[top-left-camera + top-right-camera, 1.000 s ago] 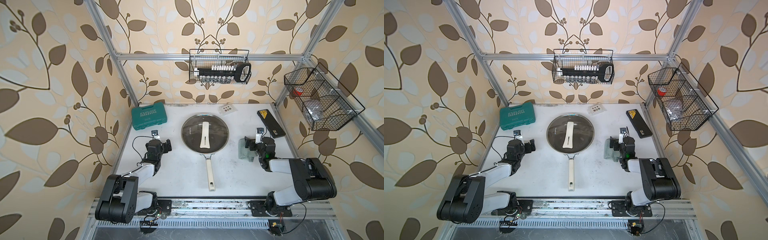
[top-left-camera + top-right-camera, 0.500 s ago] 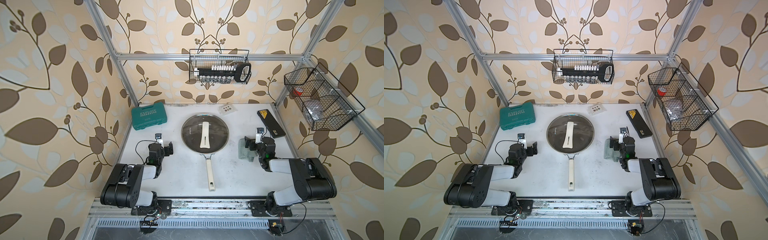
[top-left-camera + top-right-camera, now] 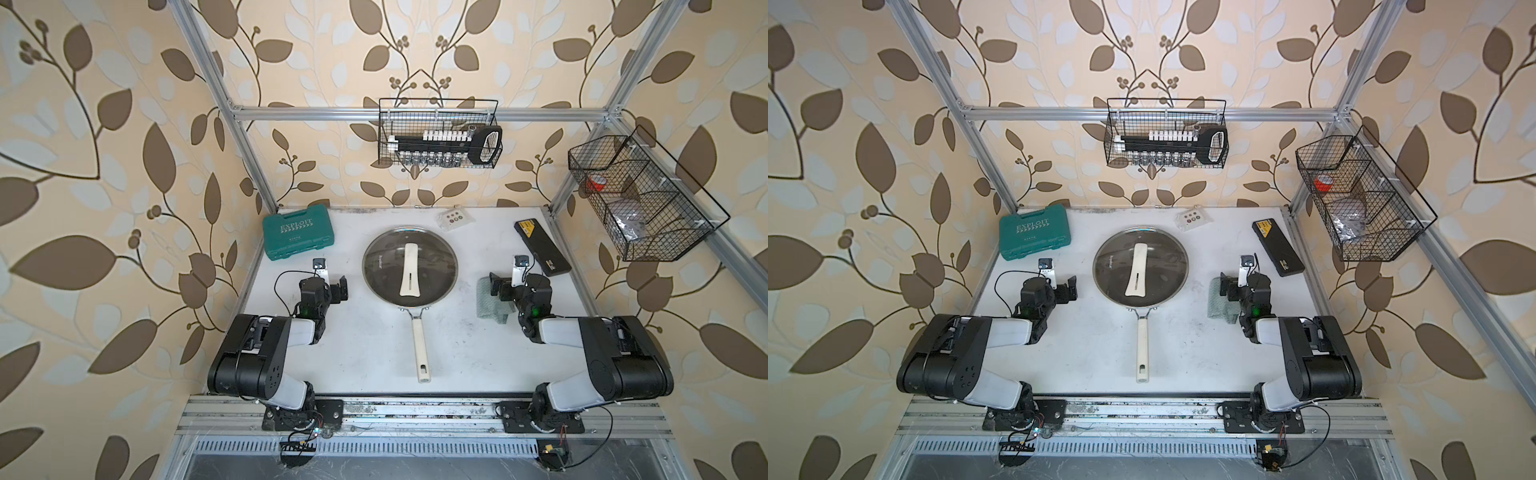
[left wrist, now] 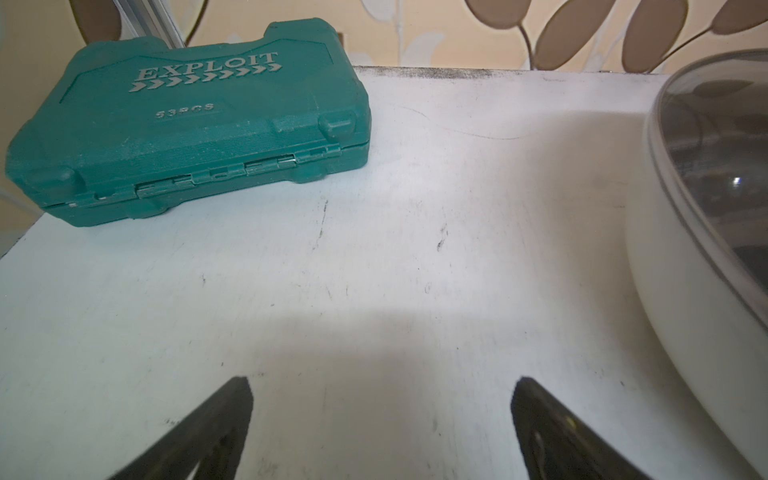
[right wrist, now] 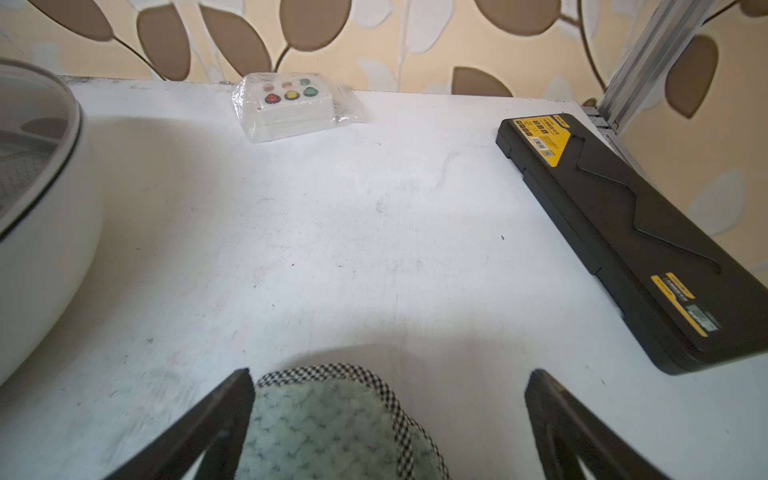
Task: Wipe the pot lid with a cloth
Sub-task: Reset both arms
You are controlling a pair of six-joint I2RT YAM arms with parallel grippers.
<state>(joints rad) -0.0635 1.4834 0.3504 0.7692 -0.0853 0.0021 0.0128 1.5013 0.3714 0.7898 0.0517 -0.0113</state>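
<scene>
Checkered hem of cloth [image 5: 324, 428], right wrist view only

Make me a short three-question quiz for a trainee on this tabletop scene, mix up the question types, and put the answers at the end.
1. True or false: the pot lid sits on the frying pan.
2. The cloth lies: A) on the pot lid, B) beside the left gripper, C) beside the right gripper.
3. Fill in: both grippers stand ____, and neither holds anything.
Key: 1 true. 2 C. 3 open.
</scene>
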